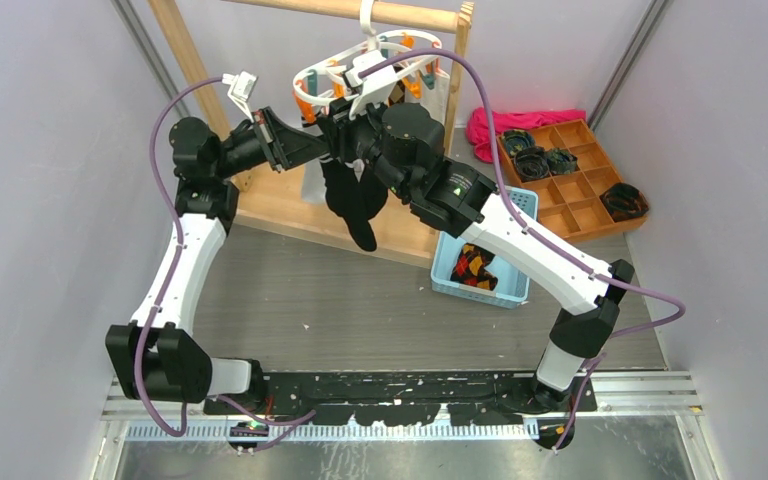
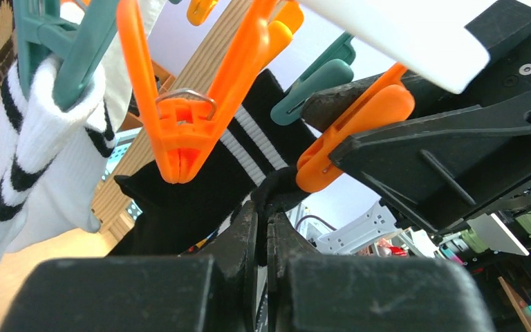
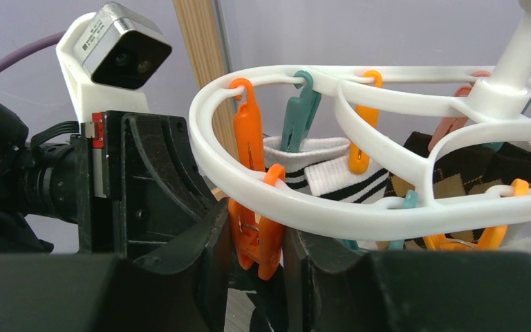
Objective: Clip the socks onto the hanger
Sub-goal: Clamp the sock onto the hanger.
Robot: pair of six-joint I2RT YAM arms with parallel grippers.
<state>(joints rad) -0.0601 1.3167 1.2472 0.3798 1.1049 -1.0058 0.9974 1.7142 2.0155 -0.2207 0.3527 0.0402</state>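
Both grippers busy: left gripper (image 2: 264, 202) pinched shut on the black sock (image 2: 193, 194), right gripper (image 3: 257, 232) squeezing an orange clip (image 3: 252, 243) on the hanger (image 3: 359, 218) rim.

My left tool (image 2: 265, 211) and my right tool (image 3: 257, 235) are both looking black. The black sock (image 2: 180, 204) is showing two thin white stripes. The hanger (image 3: 332, 216) is looking all white. The orange clip (image 3: 268, 245) is glowing bright, and the teal clip (image 3: 296, 121) is looking blue-green. The white sock (image 2: 41, 159) is wearing black stripes. The diamond sock (image 3: 477, 173) is showing brown and black diamonds. The basket (image 1: 512, 291) is looking light blue, and the cloth (image 1: 525, 125) is looking hot pink.
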